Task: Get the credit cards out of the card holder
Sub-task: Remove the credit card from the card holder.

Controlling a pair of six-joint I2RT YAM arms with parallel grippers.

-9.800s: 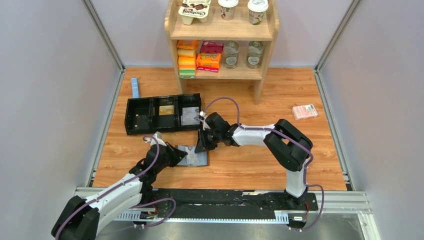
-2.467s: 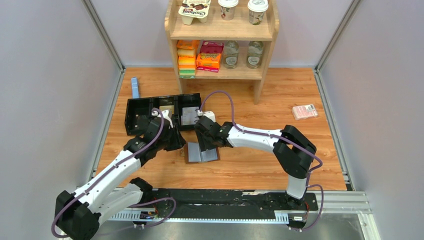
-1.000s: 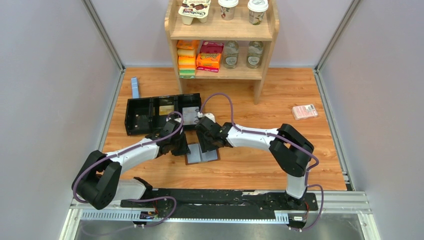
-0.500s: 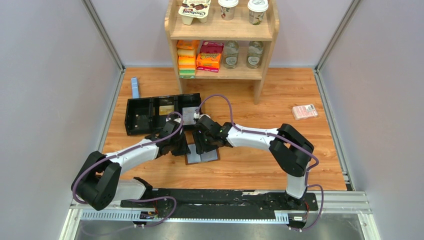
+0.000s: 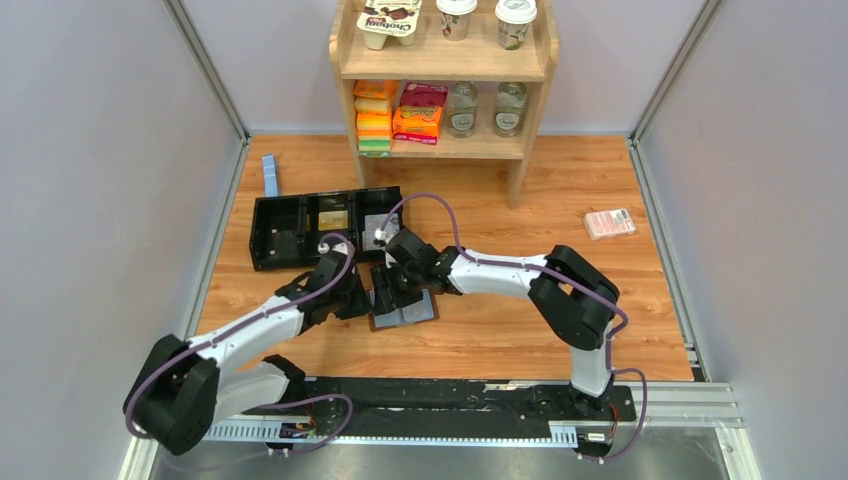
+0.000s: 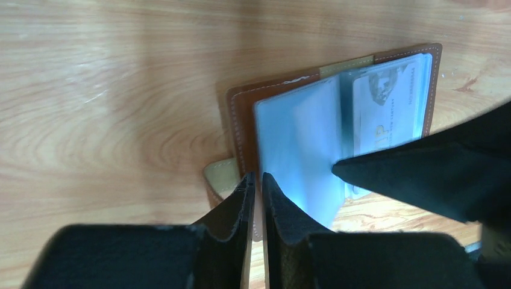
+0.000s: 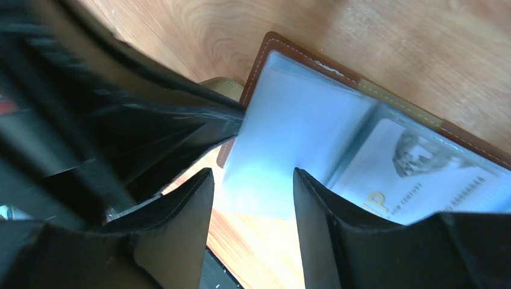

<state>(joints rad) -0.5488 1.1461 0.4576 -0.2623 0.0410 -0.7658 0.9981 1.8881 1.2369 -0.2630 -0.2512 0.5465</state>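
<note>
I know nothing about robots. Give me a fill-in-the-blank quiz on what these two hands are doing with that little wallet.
The card holder lies open on the ___ table. The left hand pinches its ___ leather edge. The right hand is ___, gripping nothing. One credit card sits ___ the holder.
Missing words: wooden; brown; open; inside.

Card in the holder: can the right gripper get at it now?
Probably yes. The card sits in a pocket of the open holder with nothing on top. The right gripper, open, hangs right beside it over the sleeve. The left gripper only pinches the opposite edge.
</note>
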